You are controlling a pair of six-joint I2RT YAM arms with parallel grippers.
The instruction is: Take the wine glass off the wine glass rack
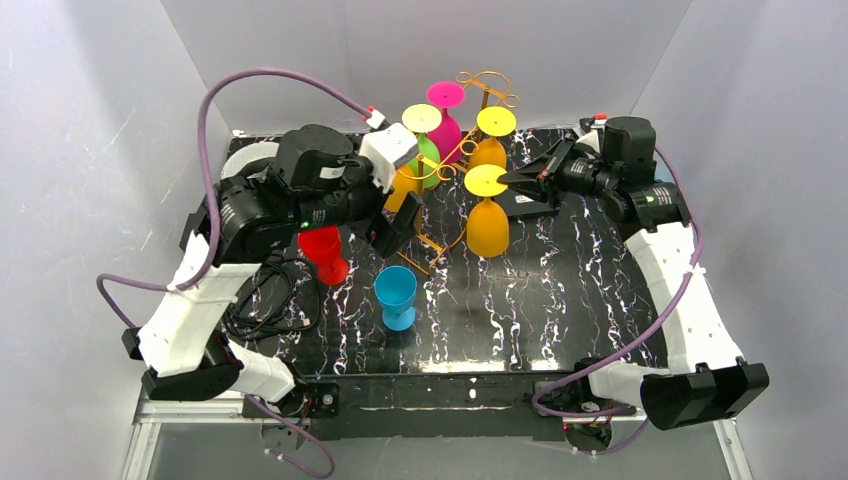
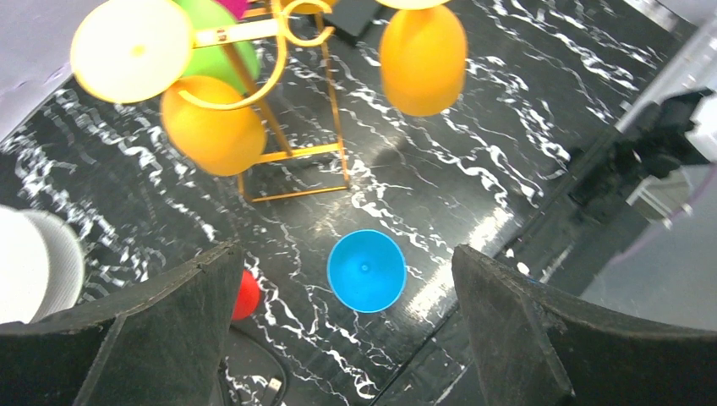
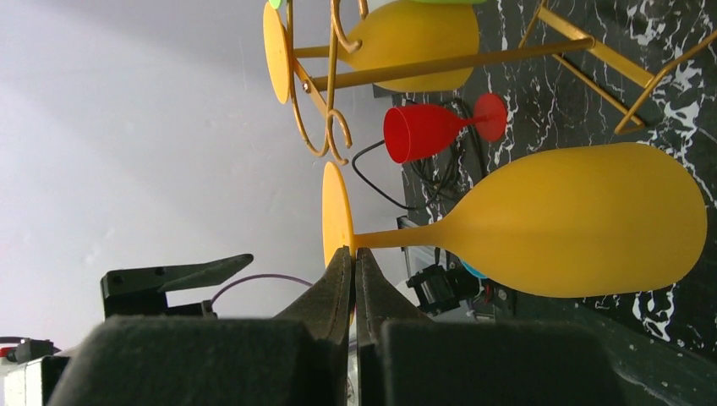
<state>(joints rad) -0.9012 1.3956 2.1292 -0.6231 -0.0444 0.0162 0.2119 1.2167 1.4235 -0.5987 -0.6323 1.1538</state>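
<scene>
Foreground holds a blue glass (image 1: 396, 295) and a red glass (image 1: 325, 252), both upright on the marbled table (image 1: 560, 300). Further in, we find the left gripper (image 2: 347, 251) spread wide over the blue glass, holding nothing. The right wrist view and the top external view show us the right gripper (image 3: 354, 254) pressed together on the foot rim of the wine glass (image 3: 583, 220), which hangs inverted just beside a scroll of the wine glass rack (image 3: 440, 64); whether foot and scroll touch, we cannot tell. Farthest, a pink glass (image 1: 447, 133) on the rack is partly hidden.
</scene>
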